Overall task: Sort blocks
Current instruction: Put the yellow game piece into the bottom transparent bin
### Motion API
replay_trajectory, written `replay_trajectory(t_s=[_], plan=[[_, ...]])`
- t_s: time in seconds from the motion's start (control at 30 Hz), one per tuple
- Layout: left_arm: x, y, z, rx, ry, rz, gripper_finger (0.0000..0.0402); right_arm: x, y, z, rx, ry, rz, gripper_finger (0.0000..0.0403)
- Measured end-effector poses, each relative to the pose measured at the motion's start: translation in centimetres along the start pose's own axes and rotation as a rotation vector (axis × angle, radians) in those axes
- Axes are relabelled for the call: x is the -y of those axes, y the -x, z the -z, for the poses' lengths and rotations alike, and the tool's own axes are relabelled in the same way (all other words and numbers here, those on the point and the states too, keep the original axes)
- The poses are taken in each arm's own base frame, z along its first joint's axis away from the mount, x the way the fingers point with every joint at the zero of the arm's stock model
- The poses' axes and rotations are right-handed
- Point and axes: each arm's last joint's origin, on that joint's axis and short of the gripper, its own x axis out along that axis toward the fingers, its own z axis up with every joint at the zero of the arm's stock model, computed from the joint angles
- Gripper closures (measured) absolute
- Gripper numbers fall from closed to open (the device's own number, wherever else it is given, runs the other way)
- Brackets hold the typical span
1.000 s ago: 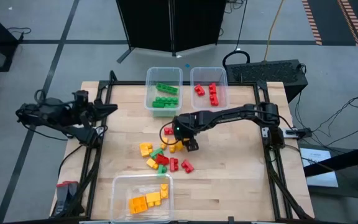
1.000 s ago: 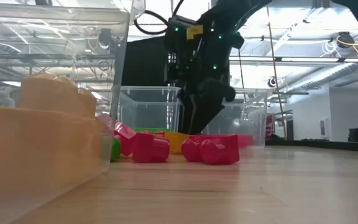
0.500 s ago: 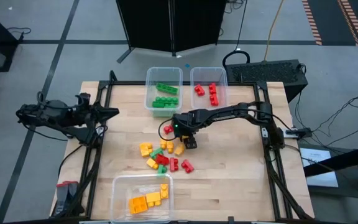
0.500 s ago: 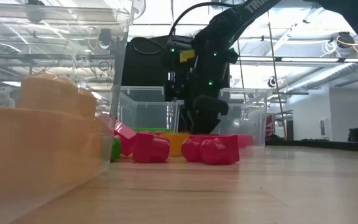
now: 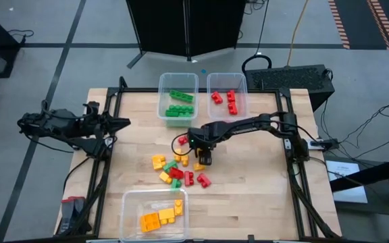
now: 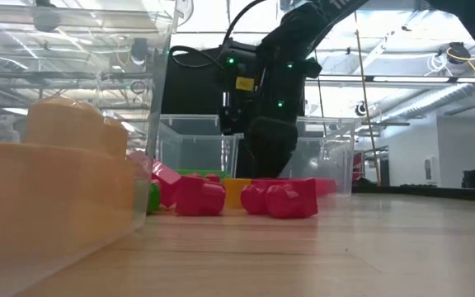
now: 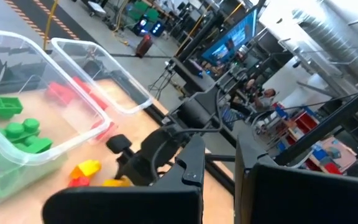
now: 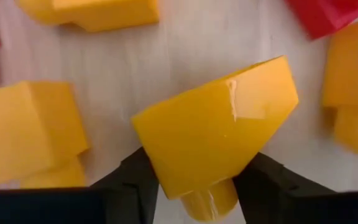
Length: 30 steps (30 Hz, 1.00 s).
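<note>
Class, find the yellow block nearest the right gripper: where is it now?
In the right wrist view the yellow block sits between the right gripper fingers; from above, that is mid-table in the loose pile, below the green tub.

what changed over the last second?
The right gripper came down into the loose blocks mid-table, and its jaws closed on a yellow block. The left gripper stayed shut at the table's left edge; the three tubs and their blocks are unchanged.
</note>
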Motion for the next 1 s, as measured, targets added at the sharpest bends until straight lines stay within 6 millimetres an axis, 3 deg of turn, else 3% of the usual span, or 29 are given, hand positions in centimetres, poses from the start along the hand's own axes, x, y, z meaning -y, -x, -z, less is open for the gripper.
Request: replay_trajectory(t_s=[0.2, 0.43, 0.57, 0.77, 1.0], plan=[[0.0, 0.0, 0.0, -0.001, -0.001, 0.0, 0.0401, -2.0, 1.4, 0.1, 0.022, -0.003, -0.023, 0.025], [0.0, 0.0, 0.0, -0.002, -0.003, -0.002, 0.0401, -4.8, 5.3, 0.0, 0.134, -0.018, -0.053, 0.0257], [0.0, 0.0, 0.0, -0.003, -0.004, -0.002, 0.0401, -6.6, 8.5, -0.3, 0.262, -0.073, -0.099, 0.0258], [0.0, 0.0, 0.1, -0.026, -0.007, 0.015, 0.0401, -10.1, 13.4, -1.2, 0.591, -0.073, -0.197, 0.0259], [-0.5, 0.0, 0.7, -0.091, -0.039, -0.019, 0.0401, -14.2, 16.8, -2.2, 0.821, -0.061, -0.237, 0.0259]])
